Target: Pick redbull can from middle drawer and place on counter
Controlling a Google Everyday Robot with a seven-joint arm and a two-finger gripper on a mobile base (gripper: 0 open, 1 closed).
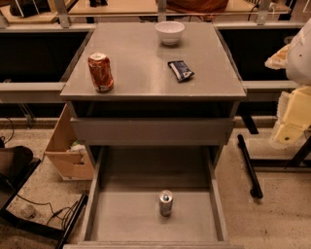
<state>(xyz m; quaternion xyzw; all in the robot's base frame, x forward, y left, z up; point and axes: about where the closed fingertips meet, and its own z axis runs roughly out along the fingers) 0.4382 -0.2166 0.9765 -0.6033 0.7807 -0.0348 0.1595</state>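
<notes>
Speckled beige floor lies around a grey cabinet. We list what we see from the near edge outward.

1. Drawer: pulled out toward us, with low side walls and a flat grey bottom.
2. Redbull can: stands upright on the drawer bottom, slightly right of centre and apart from every wall. Its silver top faces up.
3. Cables: dark and looped on the floor, left of the drawer.
4. Black bar: lies on the floor, right of the drawer.
5. Box: tan cardboard, open, on the floor just beside the cabinet's left side.
6. Upper drawer front: shut, directly above the open drawer.
7. Gripper: pale cream parts at the right edge of the view, right of the cabinet and well apart from the redbull can. It is wide open.
8. Counter: flat matte grey top of the cabinet, bearing three items.
9. Soda can: red-orange and upright, near the counter's front left corner.
10. Packet: dark blue, lies flat right of centre.
11. Bowl: white, near the counter's far edge.
12. Tabletop: pale wood, beyond the counter.
</notes>
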